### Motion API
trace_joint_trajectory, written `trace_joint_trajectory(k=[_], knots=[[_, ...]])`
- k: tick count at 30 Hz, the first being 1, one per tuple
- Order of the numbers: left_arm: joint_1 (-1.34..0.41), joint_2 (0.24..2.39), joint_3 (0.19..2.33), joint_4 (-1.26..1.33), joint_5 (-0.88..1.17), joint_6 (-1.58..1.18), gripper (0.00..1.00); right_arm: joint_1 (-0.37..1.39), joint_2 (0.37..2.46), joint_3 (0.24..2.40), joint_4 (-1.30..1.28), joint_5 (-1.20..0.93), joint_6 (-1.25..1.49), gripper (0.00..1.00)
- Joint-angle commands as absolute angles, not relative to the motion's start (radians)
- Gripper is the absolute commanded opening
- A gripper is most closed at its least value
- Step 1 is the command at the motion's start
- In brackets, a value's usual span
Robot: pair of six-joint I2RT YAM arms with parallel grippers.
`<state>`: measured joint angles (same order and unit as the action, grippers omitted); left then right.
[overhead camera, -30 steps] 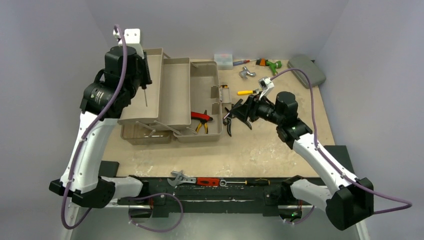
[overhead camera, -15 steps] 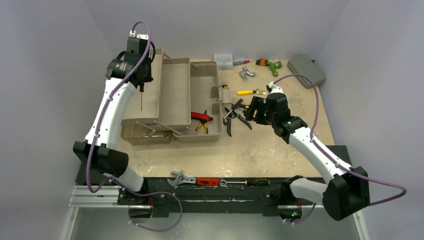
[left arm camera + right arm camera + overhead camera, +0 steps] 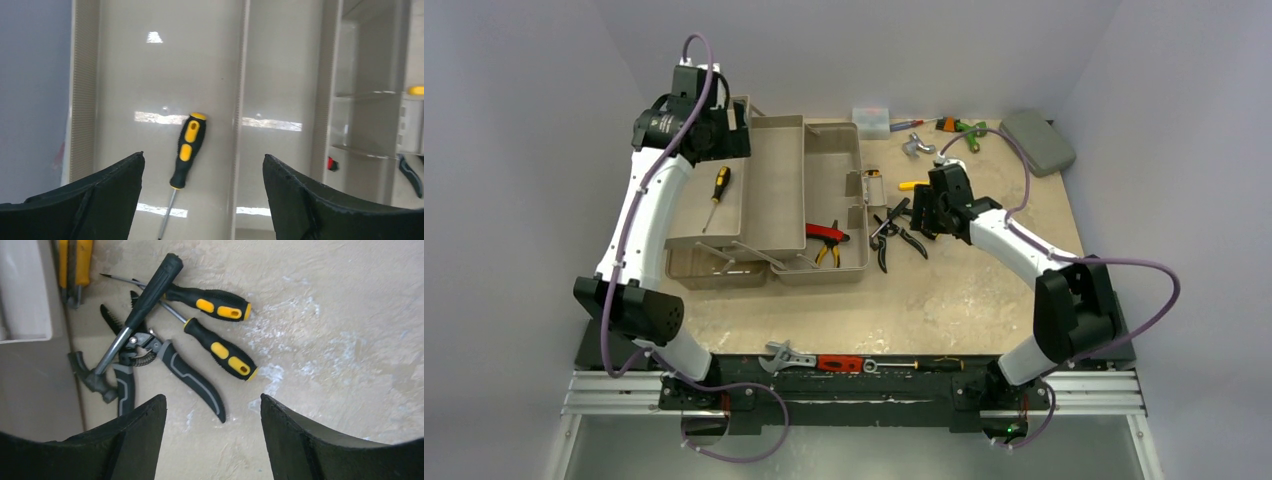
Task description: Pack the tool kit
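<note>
White arm [image 3: 649, 210] outstretched, left tool [image 3: 201, 165] spread wide.

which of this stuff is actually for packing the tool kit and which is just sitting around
Part of the job:
- toolbox
- screwdriver in its left tray
- red pliers inside
- loose screwdrivers, hammer, shears on the table

Just lying about:
- grey case
- small clear box
</note>
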<state>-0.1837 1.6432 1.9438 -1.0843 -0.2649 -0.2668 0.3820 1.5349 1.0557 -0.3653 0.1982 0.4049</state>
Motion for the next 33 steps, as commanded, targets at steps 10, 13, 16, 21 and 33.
trace_joint_trajectory(k=[10, 13, 16, 21, 33], knots=[[-0.183, 1.273, 1.669, -0.806, 0.349, -0.413, 0.86, 0.382, 1.78, 1.252, -0.442, 0.182, 0.2, 0.61], [-0.183, 1.222, 1.645, -0.805, 0.408, -0.423, 0.86, 0.381, 1.829, 1.278, -0.467, 0.204, 0.216, 0.6], [-0.183, 1.192, 1.658, -0.823, 0.43, -0.416, 0.86, 0.382, 1.864, 1.294, -0.489, 0.22, 0.23, 0.59], [-0.182, 1.151, 1.672, -0.844, 0.449, -0.412, 0.86, 0.382, 1.889, 1.28, -0.523, 0.257, 0.258, 0.5], [-0.186, 1.125, 1.584, -0.792, 0.582, -0.492, 0.83, 0.381, 1.708, 1.152, -0.555, 0.118, 0.222, 0.05]])
